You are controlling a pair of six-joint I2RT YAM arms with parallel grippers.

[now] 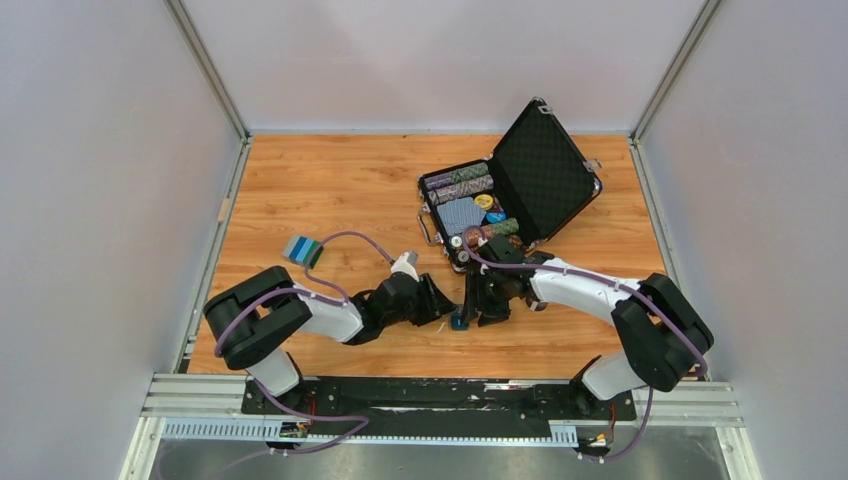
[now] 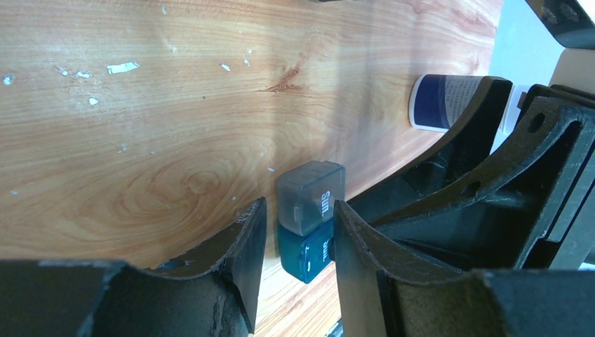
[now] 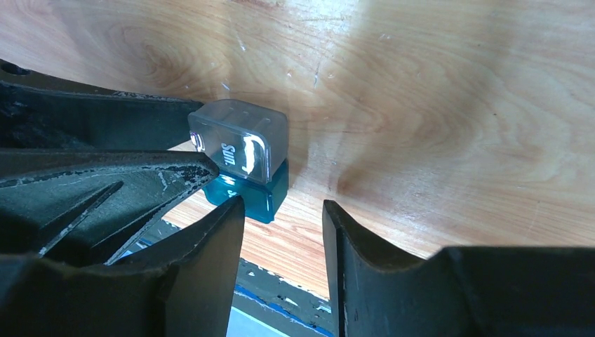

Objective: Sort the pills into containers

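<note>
Item count:

- Small dark-teal square plastic box with a translucent grey hinged lid (image 1: 459,322) (image 2: 309,210) (image 3: 245,168): one.
- White-capped bottle with a dark-blue label (image 1: 404,263) (image 2: 438,103): one.
- Black hinged chip case (image 1: 540,170): one. The stacked chips inside are too small to count.
- Strip of joined grey, blue and green plastic compartments (image 1: 302,250): one. The number of compartments cannot be resolved.
- Black two-finger grippers: two, the left gripper (image 1: 447,310) (image 2: 300,219) and the right gripper (image 1: 482,312) (image 3: 284,210).
- Wood-grain table top (image 1: 330,180): one.

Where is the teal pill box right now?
Top view: the teal pill box sits front-centre, straddled by the left pincer, the right pincer just right of it.
</note>
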